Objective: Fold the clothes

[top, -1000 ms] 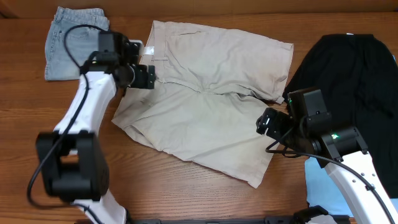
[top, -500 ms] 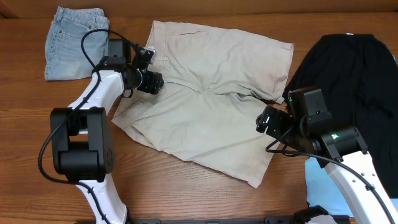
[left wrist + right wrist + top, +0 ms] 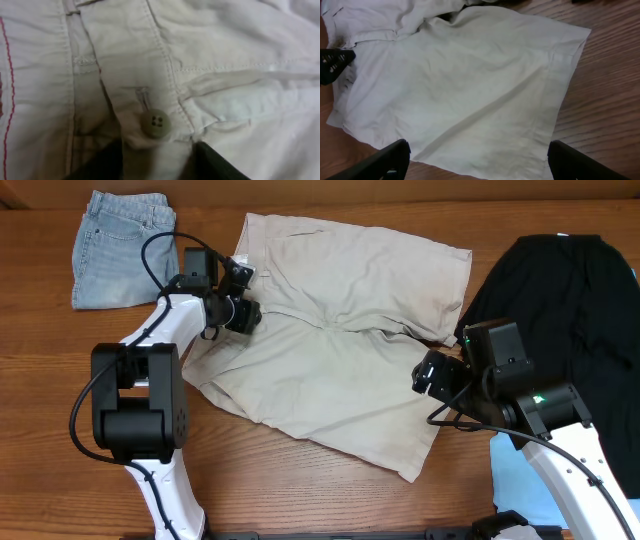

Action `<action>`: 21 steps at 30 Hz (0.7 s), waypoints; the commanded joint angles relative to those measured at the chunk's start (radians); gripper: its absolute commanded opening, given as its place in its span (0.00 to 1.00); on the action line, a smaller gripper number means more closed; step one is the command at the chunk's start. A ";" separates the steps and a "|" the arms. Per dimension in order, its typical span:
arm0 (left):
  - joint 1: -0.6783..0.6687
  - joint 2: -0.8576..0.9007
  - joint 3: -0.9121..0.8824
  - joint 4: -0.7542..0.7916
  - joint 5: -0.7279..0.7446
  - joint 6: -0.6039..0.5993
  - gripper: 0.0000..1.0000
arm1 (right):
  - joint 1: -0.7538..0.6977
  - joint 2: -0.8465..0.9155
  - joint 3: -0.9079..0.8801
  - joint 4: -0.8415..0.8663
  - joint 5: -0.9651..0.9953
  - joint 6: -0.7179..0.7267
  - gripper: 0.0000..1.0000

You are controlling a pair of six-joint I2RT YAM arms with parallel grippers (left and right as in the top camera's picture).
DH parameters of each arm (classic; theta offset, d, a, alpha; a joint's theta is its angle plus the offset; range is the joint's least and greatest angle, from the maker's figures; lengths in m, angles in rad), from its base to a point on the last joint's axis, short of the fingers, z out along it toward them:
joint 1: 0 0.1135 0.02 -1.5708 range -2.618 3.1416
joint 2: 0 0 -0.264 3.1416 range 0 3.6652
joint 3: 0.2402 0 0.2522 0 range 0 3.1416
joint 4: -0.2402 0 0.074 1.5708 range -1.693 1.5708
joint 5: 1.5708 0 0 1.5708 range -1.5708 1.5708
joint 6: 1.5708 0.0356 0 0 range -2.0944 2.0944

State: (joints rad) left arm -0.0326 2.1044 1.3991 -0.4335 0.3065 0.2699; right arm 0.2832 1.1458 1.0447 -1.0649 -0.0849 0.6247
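Note:
The pale beige shorts lie spread on the table, waistband at the left, legs toward the right. My left gripper sits on the waistband. In the left wrist view its fingers are closing on a fold of the waistband just below the button. My right gripper hovers open over the lower leg's hem. In the right wrist view its fingers spread wide above the cloth. Pale-blue denim shorts lie folded at the back left. A black garment lies at the right.
A light-blue cloth lies at the front right under the right arm, beside the black garment. Bare wooden table shows in front of the shorts. The left gripper's tip shows at the left edge of the right wrist view.
My left arm has moved down, its gripper now on the waistband by the button. The right arm and the clothes have not moved.

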 commanded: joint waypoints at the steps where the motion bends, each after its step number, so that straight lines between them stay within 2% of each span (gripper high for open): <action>1: -0.002 0.019 0.013 0.002 -0.003 -0.037 0.37 | 0.005 0.001 -0.003 0.013 0.017 -0.003 0.92; 3: 0.000 0.018 0.039 -0.015 -0.003 -0.079 0.28 | 0.005 0.001 -0.003 0.016 0.017 -0.003 0.92; 4: 0.000 0.016 0.058 -0.032 -0.003 -0.096 0.20 | 0.005 0.001 -0.002 0.017 0.017 -0.003 0.92; 8: 0.000 0.008 0.164 -0.128 -0.004 -0.129 0.04 | 0.005 0.001 -0.003 0.018 0.017 -0.003 0.92; 11: 0.000 0.008 0.277 -0.239 -0.043 -0.130 0.04 | 0.005 0.001 -0.003 0.019 0.017 -0.003 0.92; 15: 0.000 0.008 0.384 -0.372 -0.220 -0.140 0.04 | 0.005 0.001 -0.003 0.025 0.016 -0.003 0.92; 21: 0.004 0.018 0.381 -0.449 -0.461 -0.140 0.04 | 0.005 0.001 -0.002 0.039 0.016 -0.003 0.92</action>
State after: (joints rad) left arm -0.0330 2.1124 1.7710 -0.8654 0.0471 0.1486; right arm 0.2832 1.1458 1.0447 -1.0367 -0.0780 0.6247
